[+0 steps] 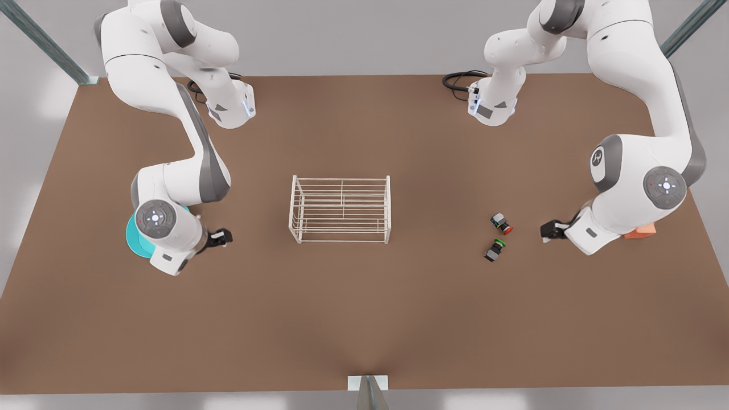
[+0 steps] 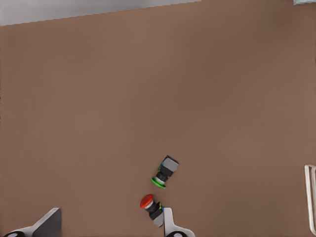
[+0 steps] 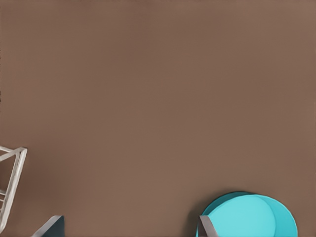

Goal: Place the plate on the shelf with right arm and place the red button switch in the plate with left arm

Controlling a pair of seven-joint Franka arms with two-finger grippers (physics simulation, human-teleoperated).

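Most of the turquoise plate (image 1: 134, 237) lies tucked under the wrist of the right arm on the front view's left, only a crescent of its rim peeking out; the right wrist view shows more of its smooth shallow face (image 3: 254, 217) flat on the brown table (image 1: 364, 319). The right gripper (image 1: 221, 236) hangs just beside it, its fingers (image 3: 206, 228) spread wide with nothing between them. On the front view's right, the left arm's bulk covers part of an orange block (image 1: 642, 230). The left gripper (image 1: 548, 230) hovers near the red button switch (image 1: 502, 223), jaws parted and empty. That blocky dark switch lies on its side, the green-capped switch (image 1: 495, 250) just beside it. Mid-table stands the white wire shelf (image 1: 340, 209), thin-barred and bare.
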